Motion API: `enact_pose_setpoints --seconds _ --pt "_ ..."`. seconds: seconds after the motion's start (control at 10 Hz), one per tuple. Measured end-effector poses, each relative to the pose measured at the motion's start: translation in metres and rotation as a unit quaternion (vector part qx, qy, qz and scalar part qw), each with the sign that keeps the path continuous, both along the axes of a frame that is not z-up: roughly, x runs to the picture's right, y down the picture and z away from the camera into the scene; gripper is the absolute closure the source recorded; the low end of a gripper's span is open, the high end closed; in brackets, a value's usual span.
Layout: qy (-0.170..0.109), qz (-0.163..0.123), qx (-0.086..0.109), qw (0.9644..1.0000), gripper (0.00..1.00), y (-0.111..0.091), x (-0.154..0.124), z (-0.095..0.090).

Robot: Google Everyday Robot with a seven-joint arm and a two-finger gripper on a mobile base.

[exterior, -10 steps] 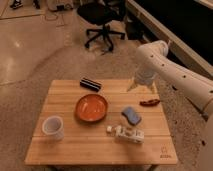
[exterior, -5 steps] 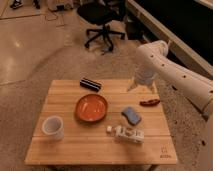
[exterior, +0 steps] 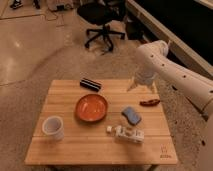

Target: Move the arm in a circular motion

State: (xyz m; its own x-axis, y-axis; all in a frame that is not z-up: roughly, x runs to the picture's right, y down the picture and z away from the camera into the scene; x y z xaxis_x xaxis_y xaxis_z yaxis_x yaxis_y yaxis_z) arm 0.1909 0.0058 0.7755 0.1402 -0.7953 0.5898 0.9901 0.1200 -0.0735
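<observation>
The arm is large, glossy white, with thick tubular segments and rows of small dark dots. It reaches in from the right edge, bends at a rounded joint and points down. Its gripper hangs over the far right part of the wooden table, just behind a small red item. The two pale fingers stand apart and hold nothing.
On the table are an orange bowl, a white cup, a black bar-shaped object, a blue sponge and a white bottle lying on its side. A black office chair stands behind, and a dark counter runs along the right.
</observation>
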Motion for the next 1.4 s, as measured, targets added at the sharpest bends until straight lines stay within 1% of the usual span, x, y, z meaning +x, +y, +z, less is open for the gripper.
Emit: enact_pose_setpoints --seconds 0.2,0.3,0.5,0.6,0.7,0.8,0.9,1.0,1.1,1.2,1.3,1.4 --pt "-0.012 -0.031 -0.006 0.9994 0.20 -0.012 -0.027 0.010" --pt "-0.019 -0.049 -0.010 0.9986 0.20 -0.017 -0.048 0.017" --pt "-0.038 -0.086 -0.016 0.9954 0.20 -0.027 -0.098 0.028" --pt "-0.050 -0.102 -0.018 0.9933 0.20 -0.028 -0.122 0.030" --pt "-0.070 -0.129 -0.020 0.9890 0.20 -0.026 -0.159 0.032" --pt "-0.083 -0.147 -0.022 0.9854 0.20 -0.022 -0.180 0.032" --pt "-0.101 -0.172 -0.024 0.9797 0.20 -0.014 -0.205 0.028" --pt "-0.126 -0.198 -0.027 0.9718 0.20 0.000 -0.229 0.020" --pt "-0.158 -0.227 -0.029 0.9607 0.20 0.020 -0.251 0.004" --pt "-0.179 -0.247 -0.030 0.9518 0.20 0.034 -0.260 -0.008" --pt "-0.202 -0.274 -0.030 0.9397 0.20 0.051 -0.263 -0.025" --pt "-0.230 -0.307 -0.026 0.9233 0.20 0.070 -0.258 -0.046"
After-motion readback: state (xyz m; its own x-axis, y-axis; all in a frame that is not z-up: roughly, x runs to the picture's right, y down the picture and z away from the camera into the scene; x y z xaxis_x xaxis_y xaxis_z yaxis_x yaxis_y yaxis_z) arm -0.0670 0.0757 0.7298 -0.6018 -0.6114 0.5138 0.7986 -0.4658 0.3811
